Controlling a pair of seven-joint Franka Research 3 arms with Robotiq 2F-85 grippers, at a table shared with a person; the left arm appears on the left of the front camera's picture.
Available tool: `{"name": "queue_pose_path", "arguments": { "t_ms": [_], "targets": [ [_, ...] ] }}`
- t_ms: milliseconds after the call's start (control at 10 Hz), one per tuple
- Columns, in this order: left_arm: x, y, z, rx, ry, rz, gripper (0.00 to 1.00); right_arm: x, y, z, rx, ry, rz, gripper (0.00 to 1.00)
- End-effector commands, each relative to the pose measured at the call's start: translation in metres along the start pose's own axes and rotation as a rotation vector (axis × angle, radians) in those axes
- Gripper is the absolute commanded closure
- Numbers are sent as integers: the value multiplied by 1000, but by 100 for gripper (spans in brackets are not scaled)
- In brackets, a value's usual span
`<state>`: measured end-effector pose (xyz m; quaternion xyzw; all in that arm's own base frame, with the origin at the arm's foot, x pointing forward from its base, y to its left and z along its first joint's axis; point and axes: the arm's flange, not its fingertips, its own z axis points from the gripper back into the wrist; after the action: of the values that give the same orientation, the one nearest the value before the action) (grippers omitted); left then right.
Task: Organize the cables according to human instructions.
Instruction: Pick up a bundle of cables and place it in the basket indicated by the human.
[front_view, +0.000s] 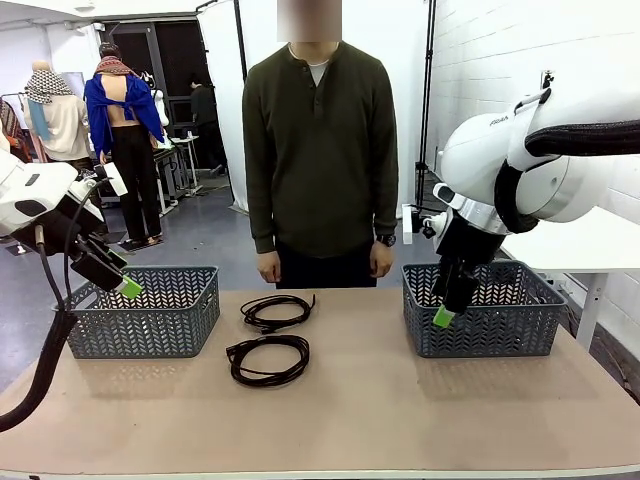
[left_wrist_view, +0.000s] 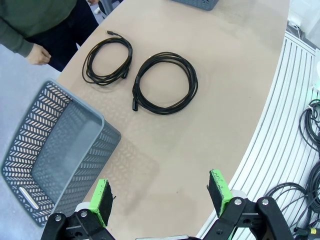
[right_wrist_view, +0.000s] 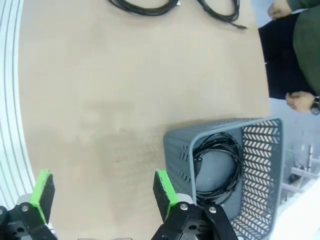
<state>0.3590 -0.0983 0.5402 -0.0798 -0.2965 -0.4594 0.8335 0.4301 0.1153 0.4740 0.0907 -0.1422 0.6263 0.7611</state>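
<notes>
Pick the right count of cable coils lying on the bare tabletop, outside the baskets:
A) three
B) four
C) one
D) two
D: only the far cable and the near cable lie coiled on the table.
</notes>
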Motion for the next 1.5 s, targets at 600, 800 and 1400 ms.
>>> {"name": "queue_pose_path", "arguments": {
  "t_ms": [600,800,1400],
  "targets": [
    [-3,2,-2,-2,-25,-4,0,-1,-9,6,-19,-3,-39,0],
    [-3,2,-2,-2,-25,-4,0,-1,-9,6,-19,-3,-39,0],
    [-3,2,-2,-2,-25,-4,0,-1,-9,6,-19,-3,-39,0]
  ]
}}
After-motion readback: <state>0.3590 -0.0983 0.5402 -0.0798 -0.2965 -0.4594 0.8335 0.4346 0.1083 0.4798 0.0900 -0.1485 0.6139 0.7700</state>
